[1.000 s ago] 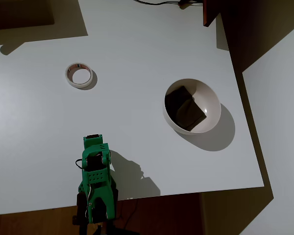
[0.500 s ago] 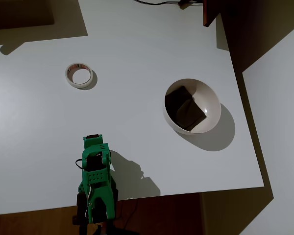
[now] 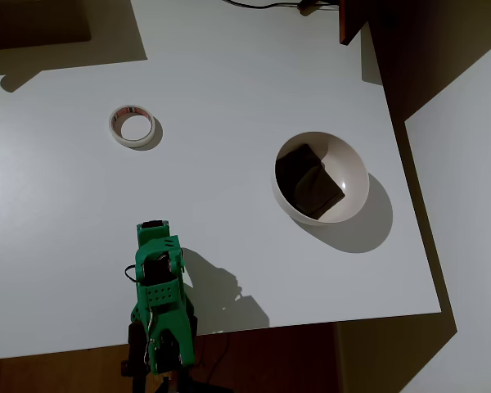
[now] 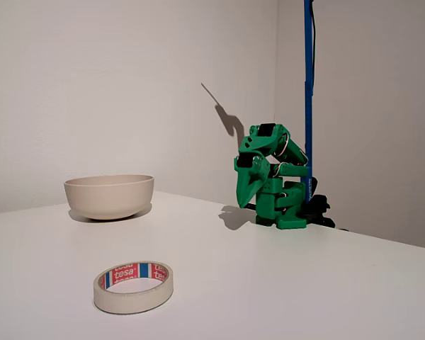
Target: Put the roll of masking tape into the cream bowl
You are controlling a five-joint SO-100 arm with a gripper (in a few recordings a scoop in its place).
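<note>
Green and folded low over its base at the tabletop [image 3: 229, 74] edge, with the gripper [image 4: 249, 200] tucked downward and empty; the fingers are pressed together. Nothing of the task done yet: reach, grasp, carry and drop all apparently left to do. Flat on the white surface, well apart from the fingers, in the overhead view up the frame and a little left of them, the roll of masking tape [image 3: 132, 126], untouched, hole facing up, red and blue lettering visible on its inner core in the fixed view [image 4: 134, 286]. Farther right in the overhead view, also well clear of the fingers and of the tape, the cream bowl [image 3: 358, 172], upright, holding only a dark square patch [image 3: 308, 182] against its inner wall; no tape inside. From the side, just the smooth cream wall [image 4: 109, 195] on show, contents hidden by the rim.
</note>
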